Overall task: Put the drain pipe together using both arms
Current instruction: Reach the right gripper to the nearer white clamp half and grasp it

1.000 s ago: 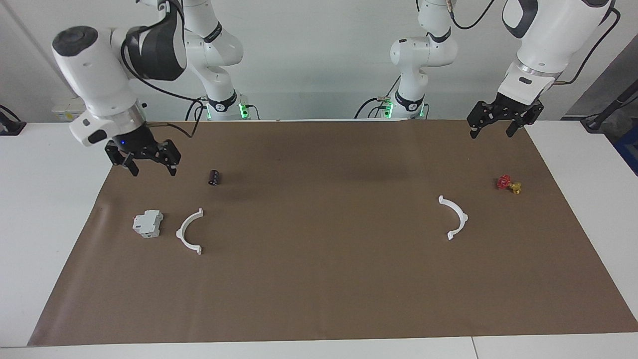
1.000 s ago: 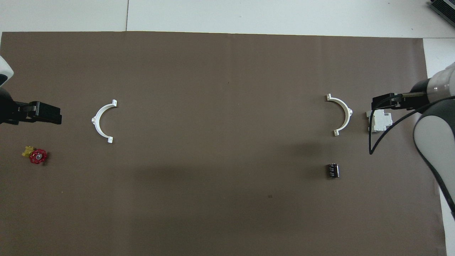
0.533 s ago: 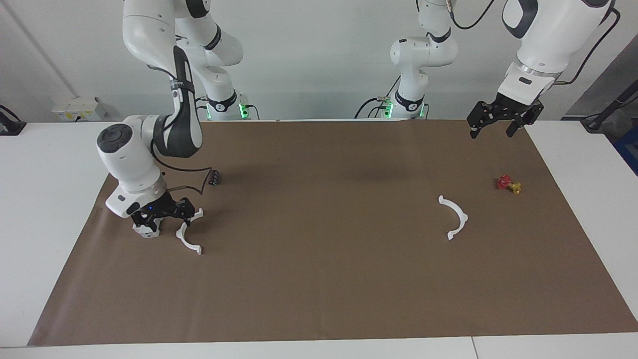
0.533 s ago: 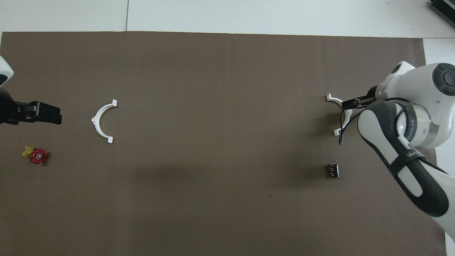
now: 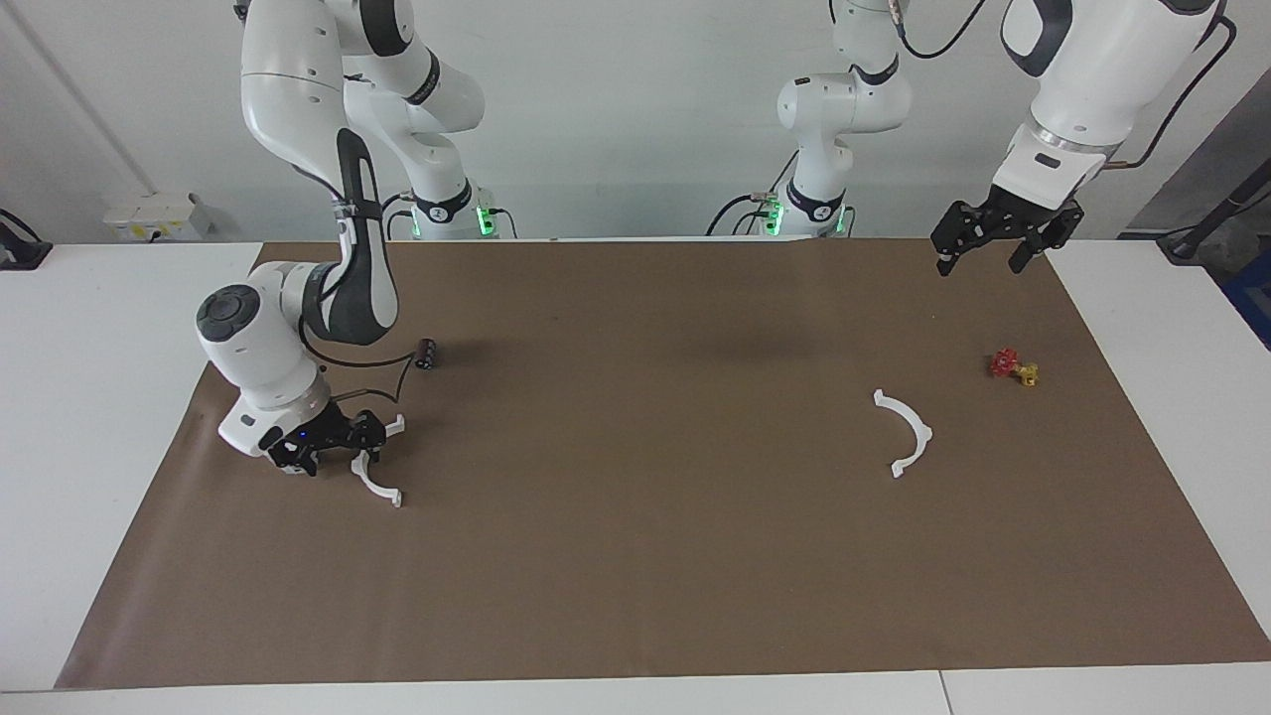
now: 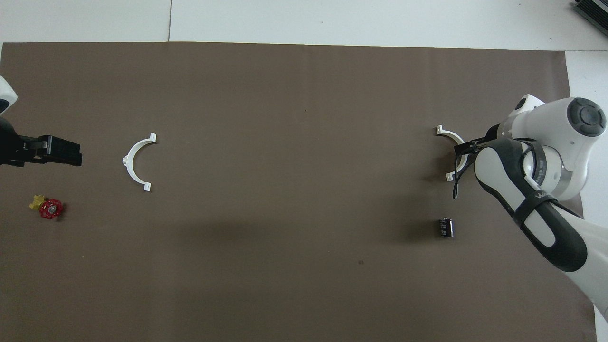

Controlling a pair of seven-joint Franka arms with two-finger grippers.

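Right gripper (image 5: pixel 328 444) down at the worktop (image 5: pixel 635 556), jaws spread astride one half-ring (image 5: pixel 378 475). Left gripper (image 5: pixel 996 243) hanging high, jaws spread, above the other half-ring (image 5: pixel 906 434) and a red valve (image 5: pixel 1011 365).

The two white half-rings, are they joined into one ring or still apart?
Apart. One half-ring lies alone toward the left arm's end; the other half-ring lies at the right arm's end, with the right hand down at it.
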